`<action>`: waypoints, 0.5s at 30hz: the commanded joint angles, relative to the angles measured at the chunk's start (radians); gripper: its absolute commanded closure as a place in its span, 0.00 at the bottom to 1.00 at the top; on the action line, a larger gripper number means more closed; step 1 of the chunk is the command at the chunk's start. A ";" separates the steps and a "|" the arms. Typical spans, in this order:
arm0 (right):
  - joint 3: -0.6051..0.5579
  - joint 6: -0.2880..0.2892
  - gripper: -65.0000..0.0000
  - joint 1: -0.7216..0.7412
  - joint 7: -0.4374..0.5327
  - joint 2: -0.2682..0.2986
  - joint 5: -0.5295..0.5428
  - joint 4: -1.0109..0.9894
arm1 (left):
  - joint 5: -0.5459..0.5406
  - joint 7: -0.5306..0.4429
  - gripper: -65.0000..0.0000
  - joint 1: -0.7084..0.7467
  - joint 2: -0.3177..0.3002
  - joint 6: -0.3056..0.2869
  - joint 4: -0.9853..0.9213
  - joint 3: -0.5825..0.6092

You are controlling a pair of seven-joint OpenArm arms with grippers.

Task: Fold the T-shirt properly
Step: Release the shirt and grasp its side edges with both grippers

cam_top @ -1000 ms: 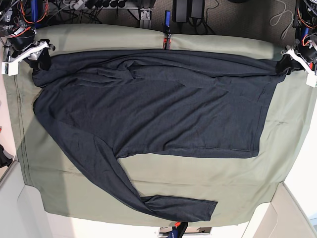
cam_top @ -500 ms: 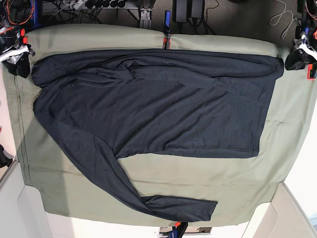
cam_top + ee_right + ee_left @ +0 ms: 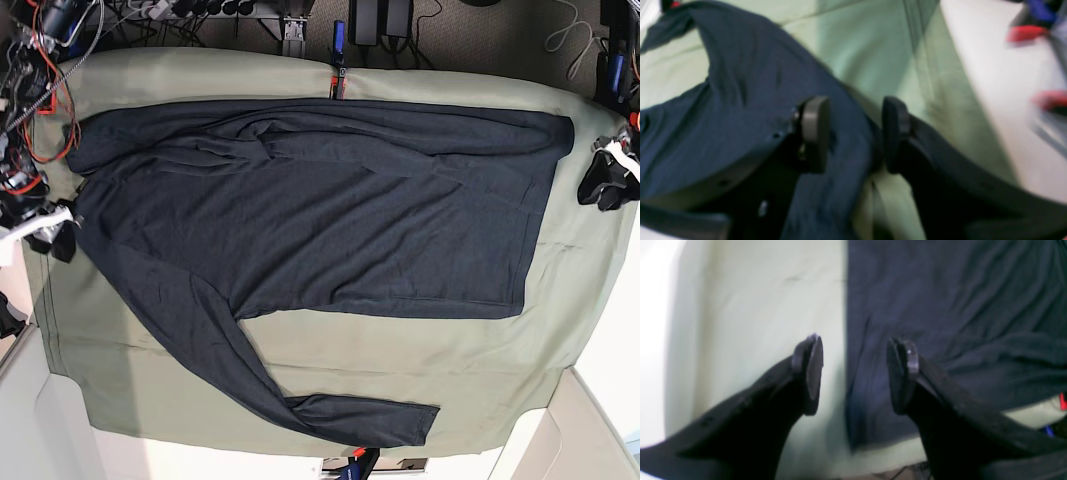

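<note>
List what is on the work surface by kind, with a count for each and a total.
T-shirt, dark navy: 1
Table cover, olive green: 1
Grippers, both with jaws apart and holding nothing: 2, the left gripper and the right gripper
Total: 4

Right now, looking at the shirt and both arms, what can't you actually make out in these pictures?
- T-shirt: its underside and whatever the folded top layer covers are hidden in the base view.
- Right gripper: motion blur in the right wrist view hides whether the fingers touch the cloth.
- Left gripper: its wrist view is soft, so its height above the green table cover is unclear.
- Both arms are cut off by the base view's side edges.
</note>
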 commanded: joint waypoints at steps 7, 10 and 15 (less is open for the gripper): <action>-0.083 -0.034 0.55 0.212 0.050 0.063 -0.082 -0.293 | 0.111 -0.100 0.45 -0.216 -0.038 -0.006 -0.144 0.194; -0.082 -0.034 0.53 0.241 0.048 0.070 -0.081 -0.366 | 0.121 -0.097 0.37 -0.355 -0.038 -0.006 -0.281 0.288; -0.082 -0.030 0.53 0.201 0.031 0.069 -0.080 -0.375 | 0.204 -0.176 0.37 -0.589 -0.031 -0.006 -0.534 0.445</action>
